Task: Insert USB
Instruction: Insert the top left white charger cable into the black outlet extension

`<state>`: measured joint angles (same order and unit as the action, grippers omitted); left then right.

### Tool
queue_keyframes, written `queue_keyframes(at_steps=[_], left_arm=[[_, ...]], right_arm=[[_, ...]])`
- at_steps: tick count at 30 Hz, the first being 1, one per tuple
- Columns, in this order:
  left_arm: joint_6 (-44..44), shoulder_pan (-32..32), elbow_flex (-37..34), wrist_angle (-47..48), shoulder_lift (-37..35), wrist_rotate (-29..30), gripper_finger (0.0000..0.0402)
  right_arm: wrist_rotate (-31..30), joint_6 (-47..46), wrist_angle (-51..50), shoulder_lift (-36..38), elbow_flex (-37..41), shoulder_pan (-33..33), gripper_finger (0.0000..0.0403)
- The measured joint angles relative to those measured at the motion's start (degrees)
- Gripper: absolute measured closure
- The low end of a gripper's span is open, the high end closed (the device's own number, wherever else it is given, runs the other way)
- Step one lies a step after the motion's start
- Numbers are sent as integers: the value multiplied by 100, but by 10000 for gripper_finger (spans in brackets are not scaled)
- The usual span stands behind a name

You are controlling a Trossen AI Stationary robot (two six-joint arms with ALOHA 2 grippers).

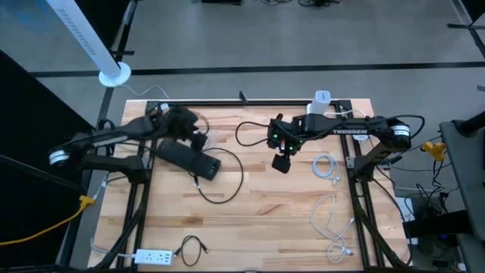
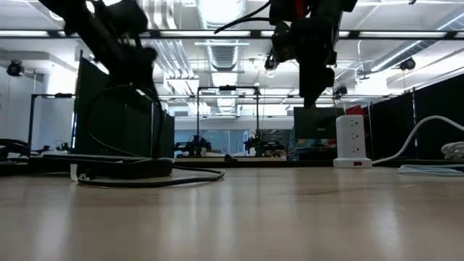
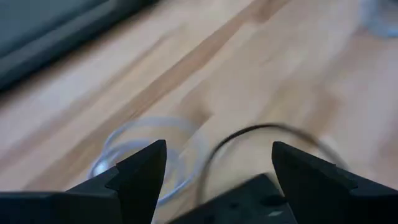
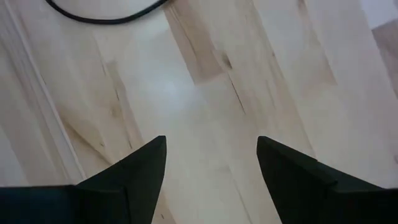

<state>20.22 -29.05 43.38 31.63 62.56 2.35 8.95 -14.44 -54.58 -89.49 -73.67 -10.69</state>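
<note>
A long black box (image 1: 188,158) lies flat on the wooden table's left half (image 2: 123,168). A black cable (image 1: 227,178) loops from its near end over the boards. My left gripper (image 1: 189,125) hangs open over the box's far long side; its wrist view shows a black cable loop (image 3: 261,134), a clear ring (image 3: 143,149) and a dark part (image 3: 249,199) low between its fingers. My right gripper (image 1: 282,155) hangs open over bare boards mid-table, pointing steeply down, with a black cable (image 4: 106,15) ahead of it. I cannot pick out a USB plug.
A white socket tower (image 1: 322,98) stands at the far edge, also in the low view (image 2: 353,141). White cables (image 1: 326,167) lie coiled at the right, with more (image 1: 330,224) nearer. A white power strip (image 1: 155,258) and a short black cable (image 1: 193,246) lie at the near left.
</note>
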Motion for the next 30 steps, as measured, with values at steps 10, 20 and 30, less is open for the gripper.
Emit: queue_keyframes(at_steps=[10,20,30], left_arm=[[970,-1174,408,752,1786,-27,127],[1163,-1172,623,1013,3062,841,127],[729,-1181,660,838,3409,253,253]], right_arm=[[-4,-148,120,-29,4,168,187],[-15,-157,177,-31,7,196,181],[-12,-136,324,-33,7,196,194]])
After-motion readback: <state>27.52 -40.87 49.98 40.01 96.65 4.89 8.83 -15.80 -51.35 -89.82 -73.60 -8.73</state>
